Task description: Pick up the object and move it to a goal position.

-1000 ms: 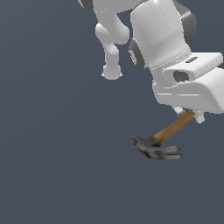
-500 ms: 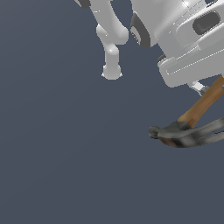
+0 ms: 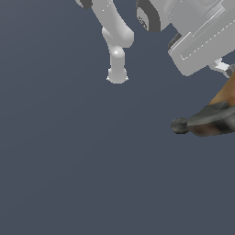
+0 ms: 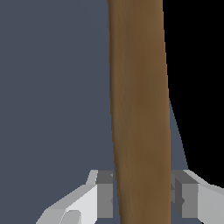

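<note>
A small claw hammer with a dark grey metal head and a slim brown wooden handle (image 3: pixel 206 120) is shown at the exterior view's right edge, where the head is seen lying roughly level with its rounded striking face turned toward the exterior view's left and the handle rising obliquely out of the picture. The hammer is partly cut off by that edge, so its far end cannot be made out. Above it the bulky white wrist housing of the arm (image 3: pixel 197 41) is seen, and a slender white arm link ending in a rounded base (image 3: pixel 117 69) is shown further toward the exterior view's left, standing on the plain dark blue-grey floor (image 3: pixel 82 174). In the wrist view the wooden handle (image 4: pixel 140 109) is seen close up as a broad brown bar running the whole height of the picture, and the white two-fingered gripper (image 4: pixel 142 199) is clenched on it, one grey pad (image 4: pixel 105 192) being pressed against each side of the handle. The hammer appears to be held clear of the floor, though no contact point is visible to confirm this.
</note>
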Robot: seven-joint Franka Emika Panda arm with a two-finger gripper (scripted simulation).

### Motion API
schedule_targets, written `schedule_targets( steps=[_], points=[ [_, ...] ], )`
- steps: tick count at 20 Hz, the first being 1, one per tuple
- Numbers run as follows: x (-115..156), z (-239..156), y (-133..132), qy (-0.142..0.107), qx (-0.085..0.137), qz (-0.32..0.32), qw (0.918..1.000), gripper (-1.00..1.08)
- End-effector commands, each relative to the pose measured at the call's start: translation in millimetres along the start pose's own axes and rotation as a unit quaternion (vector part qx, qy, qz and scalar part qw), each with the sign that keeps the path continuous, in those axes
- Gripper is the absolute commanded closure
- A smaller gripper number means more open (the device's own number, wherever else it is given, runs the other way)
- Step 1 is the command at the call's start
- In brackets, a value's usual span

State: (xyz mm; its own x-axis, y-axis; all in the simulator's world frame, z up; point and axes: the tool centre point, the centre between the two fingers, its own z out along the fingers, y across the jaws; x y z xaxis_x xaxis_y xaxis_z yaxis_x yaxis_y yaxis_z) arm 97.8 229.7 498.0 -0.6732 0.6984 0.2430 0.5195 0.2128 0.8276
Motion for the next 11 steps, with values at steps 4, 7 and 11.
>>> schedule_targets(
  steps=[4,7,11],
  points=[
    [8.4,-10.2,11.3,0.011,-0.012,-0.012,0.9998,1.08],
    [10.0,-12.0,13.0,0.014,-0.014,-0.014,0.9997,1.08],
    [9.7,-11.4,12.2,0.014,-0.014,-0.014,0.9997,1.08]
  ],
)
